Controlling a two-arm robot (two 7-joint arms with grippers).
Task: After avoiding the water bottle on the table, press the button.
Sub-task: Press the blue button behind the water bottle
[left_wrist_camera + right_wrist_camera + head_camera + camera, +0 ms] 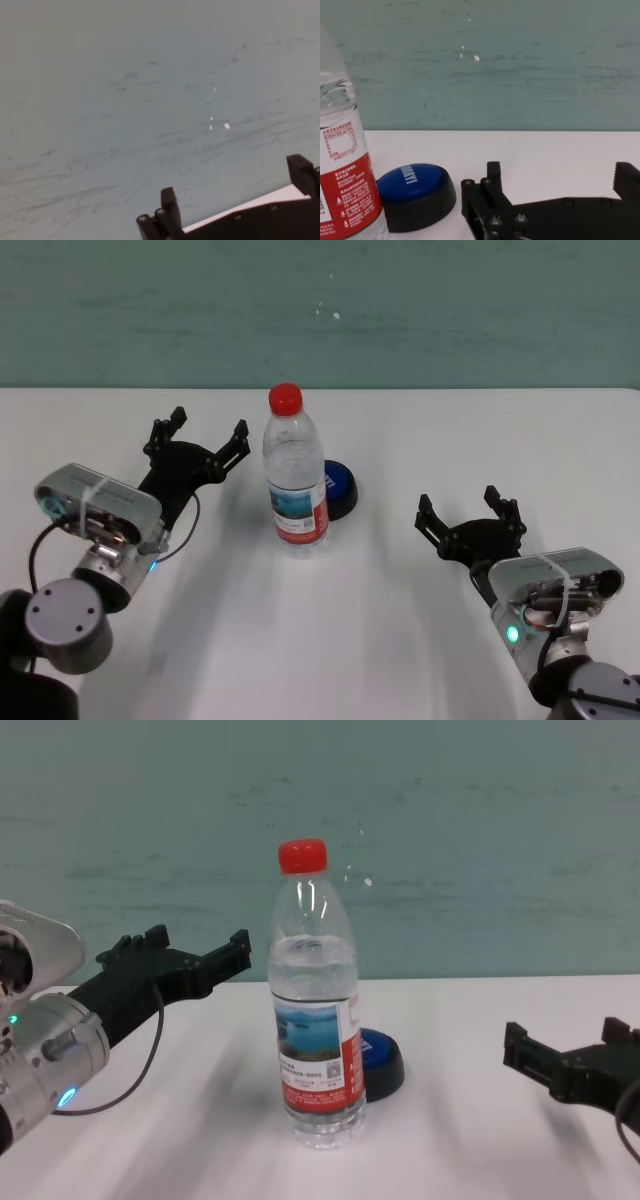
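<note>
Nothing pressed yet: the blue-domed black-based button [340,488] sits just behind the upright clear red-capped plastic water bottle [295,472] on the white bench [400,620]. Left pincer [196,435] and right pincer [470,508] flank the bottle, both wide open, empty.

head above, chest low (both frontal)

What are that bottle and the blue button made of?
The water bottle looks like thin clear plastic, see-through and ridged, with a glossy red cap. The button seems hard plastic: a shiny blue dome on a matte black base.
</note>
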